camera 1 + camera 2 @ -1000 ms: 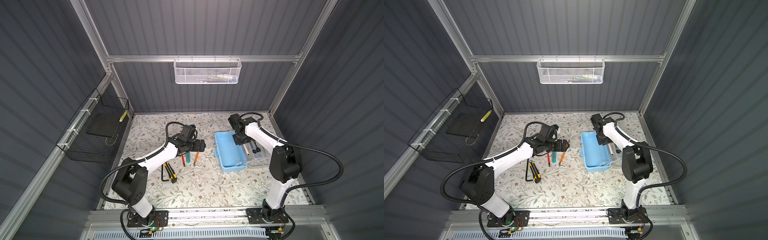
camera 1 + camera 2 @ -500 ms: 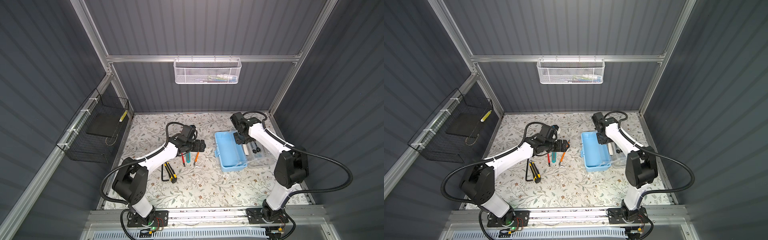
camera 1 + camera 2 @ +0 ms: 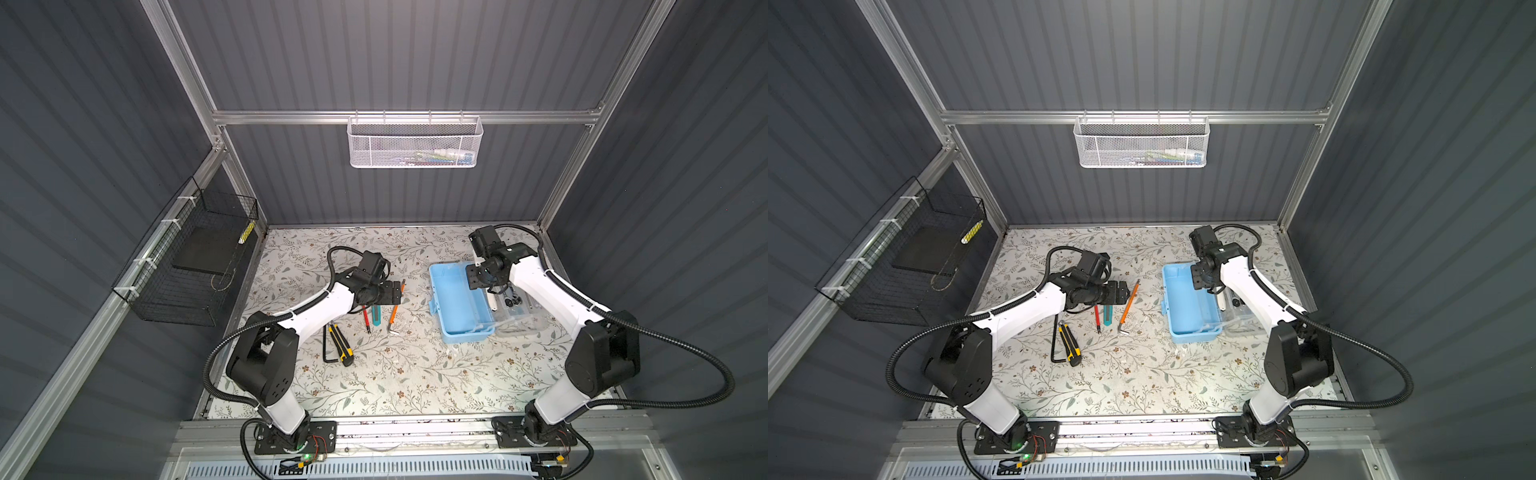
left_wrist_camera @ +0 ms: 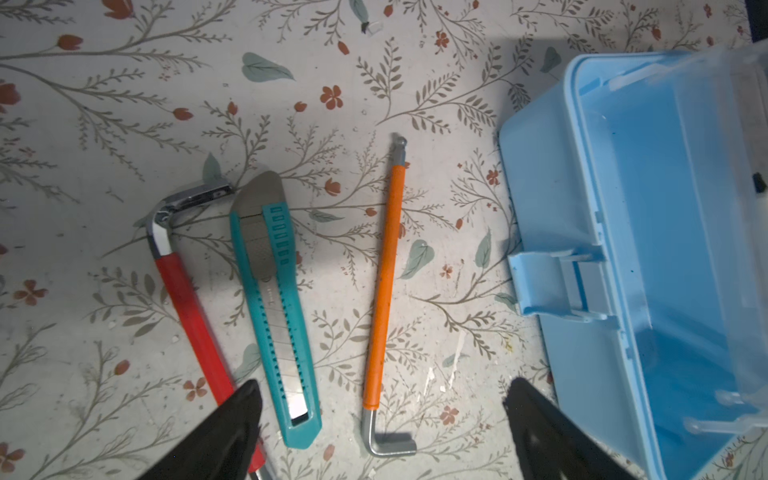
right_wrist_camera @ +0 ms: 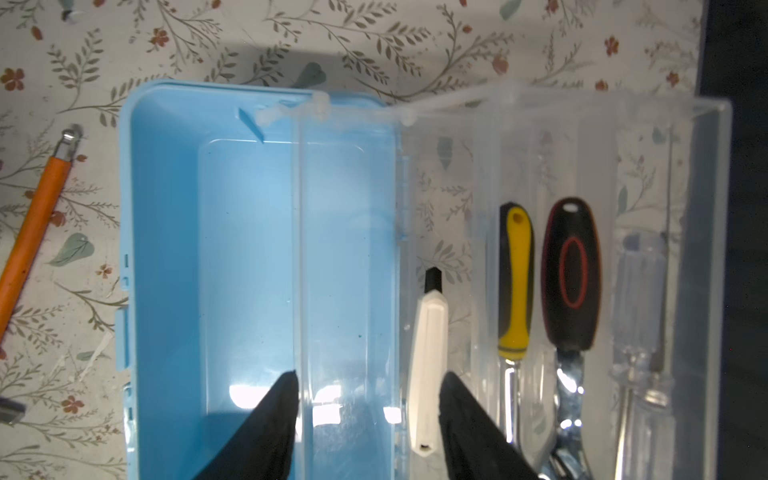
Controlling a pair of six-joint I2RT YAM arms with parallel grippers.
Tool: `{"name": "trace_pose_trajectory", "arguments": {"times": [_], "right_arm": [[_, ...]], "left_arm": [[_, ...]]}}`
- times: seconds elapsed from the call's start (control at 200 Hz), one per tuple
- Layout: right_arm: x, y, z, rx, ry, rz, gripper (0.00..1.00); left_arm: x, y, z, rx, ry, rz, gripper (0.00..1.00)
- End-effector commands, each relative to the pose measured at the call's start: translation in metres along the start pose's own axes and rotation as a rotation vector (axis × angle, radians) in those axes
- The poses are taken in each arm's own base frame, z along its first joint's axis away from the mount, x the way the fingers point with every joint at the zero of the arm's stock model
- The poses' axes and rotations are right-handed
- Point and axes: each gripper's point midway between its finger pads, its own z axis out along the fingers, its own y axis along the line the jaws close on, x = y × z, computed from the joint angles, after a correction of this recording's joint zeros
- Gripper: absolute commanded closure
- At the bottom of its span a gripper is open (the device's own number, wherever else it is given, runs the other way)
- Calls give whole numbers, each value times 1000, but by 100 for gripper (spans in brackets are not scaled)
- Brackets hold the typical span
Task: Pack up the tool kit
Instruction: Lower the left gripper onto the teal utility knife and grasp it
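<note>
My right elbow has swung toward 4 o'clock; my right gripper [image 5: 369,376] is spread, empty, above the white knife [image 5: 428,365] in the clear lid [image 5: 582,145]. My left gripper [image 4: 383,382] stays spread, having moved slightly left.

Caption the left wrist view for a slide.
Open left gripper above red hex key, teal utility knife, orange hex key; blue box beside.

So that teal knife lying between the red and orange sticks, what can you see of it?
The teal plastic utility knife has a slim body, a grey metal channel and nose, and a ridged slider. It lies flat on the floral-patterned tabletop, between the red-sleeved hex key and orange-sleeved hex key, apart from the orange one. Nothing grips it.
</note>
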Motion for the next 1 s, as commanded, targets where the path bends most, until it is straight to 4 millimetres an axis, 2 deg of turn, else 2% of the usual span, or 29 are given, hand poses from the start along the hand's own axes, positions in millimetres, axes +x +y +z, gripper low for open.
{"name": "trace_pose_trajectory", "arguments": {"times": [0.0,0.195,0.375,0.665,0.845,0.996], "right_arm": [[-3,9,-1,-42,-28,12,35],[-7,8,-12,-67,-98,58,21],[-5,3,-18,-62,-116,76,15],[-3,-2,-23,-64,-146,108,8],[-2,-8,-27,-47,-162,124,4],[1,-12,-25,-46,-175,140,2]], "left_arm": [[14,21,12,-87,59,-26,7],[24,38,32,-169,122,-36,7],[30,44,49,-203,167,-21,12],[37,55,64,-249,206,17,31],[52,66,73,-294,259,37,44],[61,67,74,-331,281,113,52]]}}
